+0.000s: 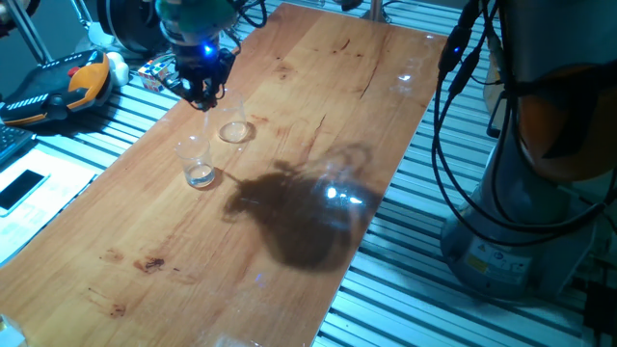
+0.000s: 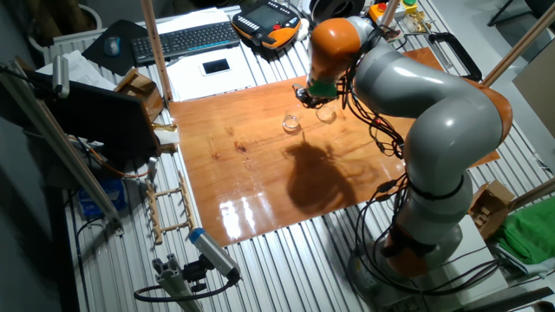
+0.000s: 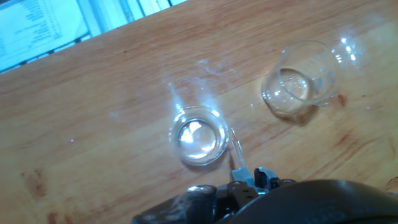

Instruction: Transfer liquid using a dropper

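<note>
In one fixed view the small clear glass cup point(image 1: 199, 164) stands upright on the wooden table point(image 1: 289, 116), whose planks are warm brown, grained and glossy, with bright glints and a dark shadow of the arm spread to the right of the cup; a faint pale pool of liquid point(image 1: 201, 175) shows at the cup's bottom; just beyond the cup and to its right lies a second clear glass cup, tall-walled like the first; above the second cup, behind the first, hangs the gripper point(image 1: 204, 96), black, with a blue light on the hand.

In the other fixed view the two cups are small pale rings, and the grey and orange arm point(image 2: 416, 95) hides most of the gripper.

In the hand view one cup point(image 3: 198, 135) lies left of the other point(image 3: 298, 84), which looks tilted from this angle; a thin clear tube, the dropper point(image 3: 237, 149), points from the dark gripper body towards the left cup's right rim, its tip just beside the rim; its red bulb is hidden; the jaws seem closed round the dropper's upper end, though the fingertips themselves are cut off at the bottom edge.
</note>
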Controlling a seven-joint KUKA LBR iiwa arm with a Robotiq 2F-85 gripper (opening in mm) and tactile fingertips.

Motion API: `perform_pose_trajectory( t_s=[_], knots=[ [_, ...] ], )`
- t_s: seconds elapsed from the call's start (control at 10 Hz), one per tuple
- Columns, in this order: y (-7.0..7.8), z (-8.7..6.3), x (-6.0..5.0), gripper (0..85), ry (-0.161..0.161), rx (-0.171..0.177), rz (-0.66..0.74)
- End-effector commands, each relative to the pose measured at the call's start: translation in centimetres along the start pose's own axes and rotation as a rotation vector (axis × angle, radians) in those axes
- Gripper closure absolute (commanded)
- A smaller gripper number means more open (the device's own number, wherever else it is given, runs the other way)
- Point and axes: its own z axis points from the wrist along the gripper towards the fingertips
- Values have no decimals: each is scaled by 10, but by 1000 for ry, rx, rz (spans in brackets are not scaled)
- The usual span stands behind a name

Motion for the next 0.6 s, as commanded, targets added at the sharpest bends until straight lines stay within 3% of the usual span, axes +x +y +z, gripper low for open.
perform_pose_trajectory(
  t_s=[0.0, 0.5],
  knots=[
    [-3, 3, -1, 840, -1, 1, -2],
    [-7, 6, -2, 840, 11, 8, 19]
  ],
)
